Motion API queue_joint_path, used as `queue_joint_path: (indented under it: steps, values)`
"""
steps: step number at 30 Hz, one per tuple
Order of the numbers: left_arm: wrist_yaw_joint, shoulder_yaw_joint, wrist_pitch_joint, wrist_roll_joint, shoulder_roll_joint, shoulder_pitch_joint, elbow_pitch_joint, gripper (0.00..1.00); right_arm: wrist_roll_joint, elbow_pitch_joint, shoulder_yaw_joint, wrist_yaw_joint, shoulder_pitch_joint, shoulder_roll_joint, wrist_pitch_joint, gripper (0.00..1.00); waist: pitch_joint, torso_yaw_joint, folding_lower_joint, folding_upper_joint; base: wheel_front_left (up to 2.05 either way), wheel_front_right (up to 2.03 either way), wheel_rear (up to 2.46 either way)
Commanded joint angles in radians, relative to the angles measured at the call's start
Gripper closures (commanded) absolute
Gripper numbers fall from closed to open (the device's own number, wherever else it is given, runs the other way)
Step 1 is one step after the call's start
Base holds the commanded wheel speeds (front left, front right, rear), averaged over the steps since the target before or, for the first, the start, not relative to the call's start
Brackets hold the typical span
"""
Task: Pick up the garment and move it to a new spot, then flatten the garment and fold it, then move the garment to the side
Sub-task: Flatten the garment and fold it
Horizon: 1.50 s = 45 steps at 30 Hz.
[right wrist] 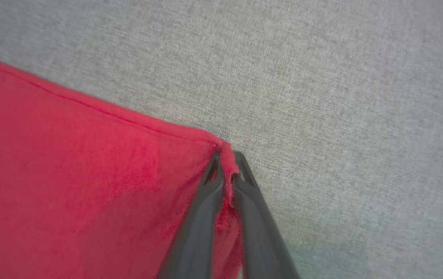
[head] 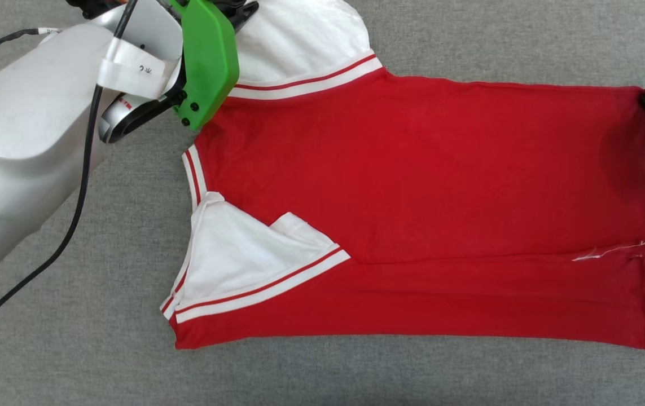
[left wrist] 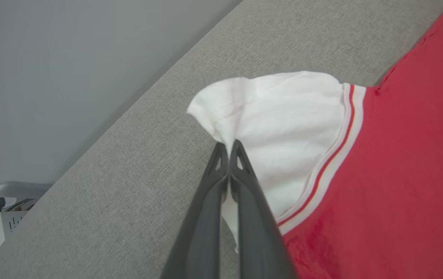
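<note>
Two grippers: both clamped on the garment (head: 424,186).
Left gripper (left wrist: 229,145): fingers pinched together on the far white sleeve's edge.
Right gripper (right wrist: 228,155): fingers nipping a red corner at the hem end.
Garment position: spread flat on the grey cloth surface (head: 356,378), near sleeve folded onto the red body.

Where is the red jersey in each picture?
Head view: the jersey lies across the middle, sleeves to the left.
Left wrist view: at the right, its white sleeve pinched in the left tool.
Right wrist view: at the left, its red corner pinched in the right tool.
Shared landmark: the grey cloth under it.
</note>
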Motion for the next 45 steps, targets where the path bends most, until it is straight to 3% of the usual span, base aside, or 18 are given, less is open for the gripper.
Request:
queue_joint_path:
  steps: [1, 9, 17, 28, 37, 45]
  values:
    - [-0.002, 0.0, -0.01, 0.004, 0.008, 0.016, 0.007, 1.0, -0.002, 0.032, 0.017, 0.006, 0.032, 0.021, -0.032, 1.0, -0.03, -0.01, 0.0, 0.0, 0.0, 0.0, 0.0]
    - [-0.002, -0.001, -0.043, -0.004, 0.035, 0.09, 0.011, 1.0, -0.004, 0.026, 0.009, 0.006, 0.063, 0.016, -0.229, 1.0, -0.137, -0.023, 0.0, 0.0, 0.0, 0.0, 0.0]
    - [-0.002, -0.001, -0.085, -0.014, 0.065, 0.217, -0.011, 1.0, 0.009, 0.004, 0.01, 0.006, 0.177, 0.016, -0.334, 1.0, -0.234, -0.017, 0.0, 0.0, 0.0, 0.0, 0.0]
    - [0.03, -0.001, -0.13, 0.019, 0.098, 0.441, -0.071, 1.0, 0.01, -0.037, 0.004, 0.006, 0.357, 0.008, -0.381, 1.0, -0.335, -0.007, 0.0, 0.0, 0.0, 0.0, 0.0]
    - [0.116, -0.001, -0.137, 0.018, 0.145, 0.708, -0.177, 1.0, 0.02, -0.113, -0.05, 0.006, 0.58, 0.014, -0.367, 1.0, -0.36, 0.002, 0.0, 0.0, 0.0, 0.0, 0.0]
    - [0.141, 0.005, -0.173, 0.007, 0.109, 0.752, -0.137, 1.0, -0.014, -0.095, -0.06, 0.006, 0.635, 0.053, -0.33, 1.0, -0.326, 0.004, 0.0, 0.0, 0.0, 0.0, 0.0]
